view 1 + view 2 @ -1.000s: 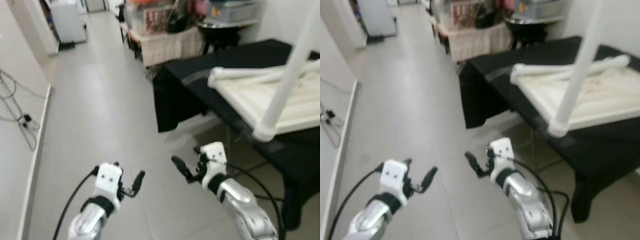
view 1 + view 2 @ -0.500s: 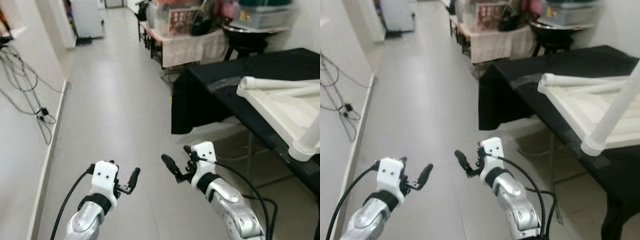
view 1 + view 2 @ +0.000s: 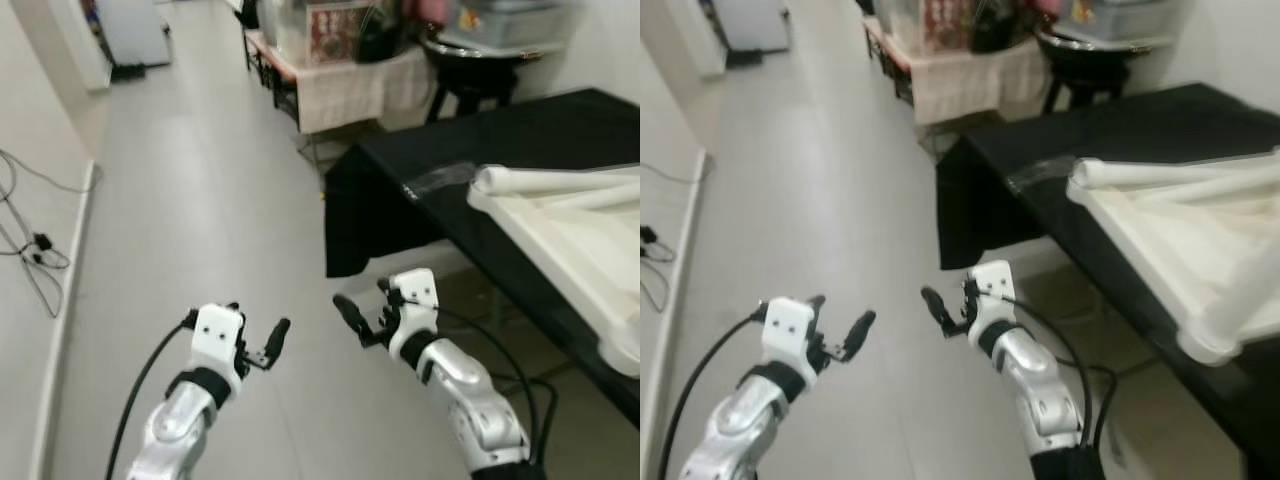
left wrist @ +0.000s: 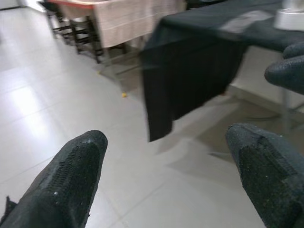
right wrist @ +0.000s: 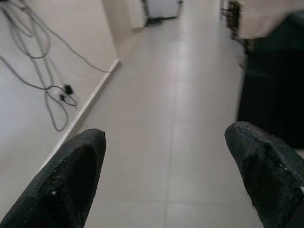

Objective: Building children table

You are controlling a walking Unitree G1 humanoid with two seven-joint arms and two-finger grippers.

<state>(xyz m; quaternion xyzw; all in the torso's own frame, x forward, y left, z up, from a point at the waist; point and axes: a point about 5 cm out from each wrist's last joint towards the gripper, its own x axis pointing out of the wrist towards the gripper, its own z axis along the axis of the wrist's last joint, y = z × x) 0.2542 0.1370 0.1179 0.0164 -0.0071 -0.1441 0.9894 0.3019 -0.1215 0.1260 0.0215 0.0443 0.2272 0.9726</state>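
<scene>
Both tools, left (image 3: 262, 350) and right (image 3: 362, 322), hang wide and empty beside the white table (image 3: 570, 235).

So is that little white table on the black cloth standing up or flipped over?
Flipped over. The white table lies top-down on the black-covered table, its underside and rim facing up, one white leg lying across it.

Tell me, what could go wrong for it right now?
Three risks, as I judge them. The white tabletop lies close to the black table's near edge; a bump might tip it off. A cable loops beside the right arm and could snag on that edge. Wires hang on the wall, a snag hazard. Both the left claw and right claw are open, holding nothing.
</scene>
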